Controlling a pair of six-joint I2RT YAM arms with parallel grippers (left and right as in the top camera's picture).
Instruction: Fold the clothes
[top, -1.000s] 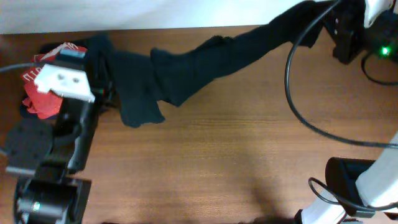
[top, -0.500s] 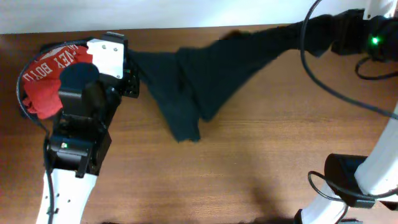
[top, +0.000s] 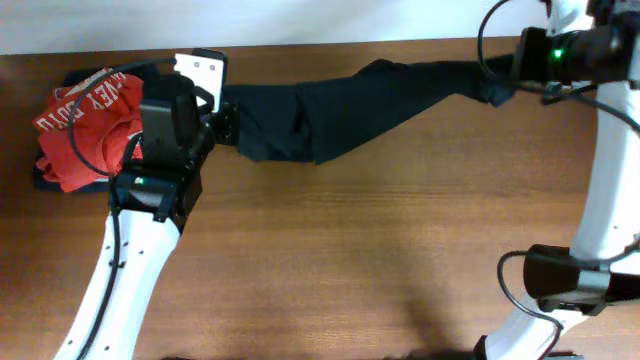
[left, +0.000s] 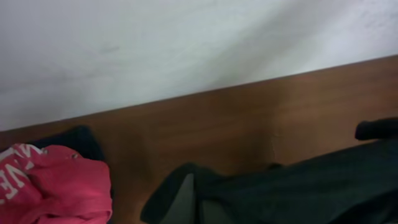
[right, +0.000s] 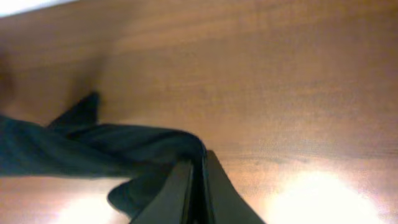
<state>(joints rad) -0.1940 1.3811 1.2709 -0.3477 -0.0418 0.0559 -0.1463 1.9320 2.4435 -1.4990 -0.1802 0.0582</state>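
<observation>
Overhead, the black garment (top: 350, 105) stretches across the table (top: 350, 260) between both sets of jaws. The right jaws, pressed together, pinch one end. The left jaws pinch the other, with a red shirt (top: 75, 130) just beyond them.

The black garment (top: 340, 105) is plain, dark, soft cloth, drawn out into a long bunched band along the far side of the table (top: 350, 250). Each end is pinched, one in the left tool (top: 230, 128), one in the right tool (top: 497, 88). Its left half is wider and creased, and it narrows rightward.
</observation>
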